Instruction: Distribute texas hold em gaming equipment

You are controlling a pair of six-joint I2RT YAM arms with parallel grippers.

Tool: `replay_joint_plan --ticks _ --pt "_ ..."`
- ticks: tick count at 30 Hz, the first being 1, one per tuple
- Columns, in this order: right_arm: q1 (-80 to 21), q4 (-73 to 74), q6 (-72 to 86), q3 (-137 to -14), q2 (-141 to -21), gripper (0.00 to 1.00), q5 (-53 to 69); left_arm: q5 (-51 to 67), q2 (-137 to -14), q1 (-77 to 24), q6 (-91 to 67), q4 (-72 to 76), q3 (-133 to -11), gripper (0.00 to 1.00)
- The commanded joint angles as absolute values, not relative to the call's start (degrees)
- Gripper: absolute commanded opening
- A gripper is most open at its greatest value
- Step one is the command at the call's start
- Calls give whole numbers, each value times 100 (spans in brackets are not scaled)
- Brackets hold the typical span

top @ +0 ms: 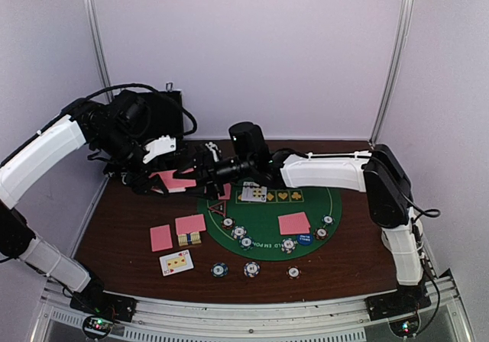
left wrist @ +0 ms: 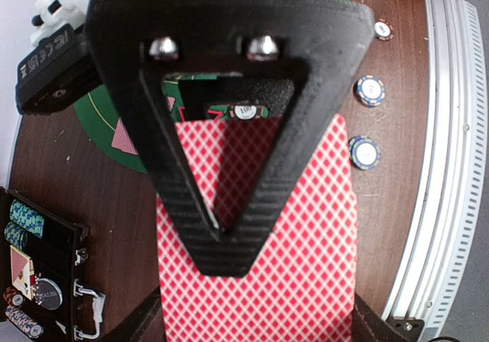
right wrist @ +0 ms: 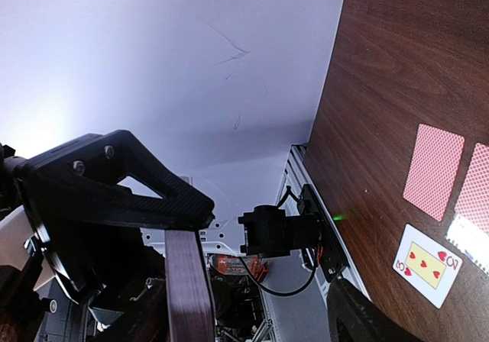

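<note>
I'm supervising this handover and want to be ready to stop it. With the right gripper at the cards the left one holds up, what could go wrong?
1. The right gripper, jaws open around the pink-backed cards clamped in the left gripper, may pinch several cards or tug them all loose.
2. Its finger lies across the cards, close to the left gripper, so the two could bump.
3. A dropped card would probably land off the green mat.
</note>
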State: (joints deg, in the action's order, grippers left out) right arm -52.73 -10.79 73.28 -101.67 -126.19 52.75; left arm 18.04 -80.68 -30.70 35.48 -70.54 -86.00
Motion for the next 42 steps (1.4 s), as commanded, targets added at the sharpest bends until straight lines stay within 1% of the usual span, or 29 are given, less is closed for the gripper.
replay_joint_plan --ticks 1,14,17,23,32,39,42 --pt "-5150 -702 7139 -9863 -12334 68 5292 1937 -7959 -3032 3586 -6909 -8762 0" --pt "-5150 -982 7311 -9726 -11693 66 5431 1914 -7958 -3032 3589 -6911 -8719 0" --pt "-5150 -857 7222 -9675 -11593 63 5447 1913 -7954 -3032 3592 -6907 -8719 0" --pt "-5153 -815 7241 -9571 -11537 45 5531 1906 -7944 -3032 3593 -6907 -8712 0" --pt "-5159 -800 7279 -9529 -11460 26 5659 1868 -7943 -3032 3595 -6902 -8694 0" --pt "-5151 -622 7195 -9609 -11388 6 5653 1879 -8016 -3032 3594 -6900 -8701 0" --pt "-5128 -453 7107 -9664 -11387 0 5675 1897 -8018 -3032 3594 -6898 -8693 0"
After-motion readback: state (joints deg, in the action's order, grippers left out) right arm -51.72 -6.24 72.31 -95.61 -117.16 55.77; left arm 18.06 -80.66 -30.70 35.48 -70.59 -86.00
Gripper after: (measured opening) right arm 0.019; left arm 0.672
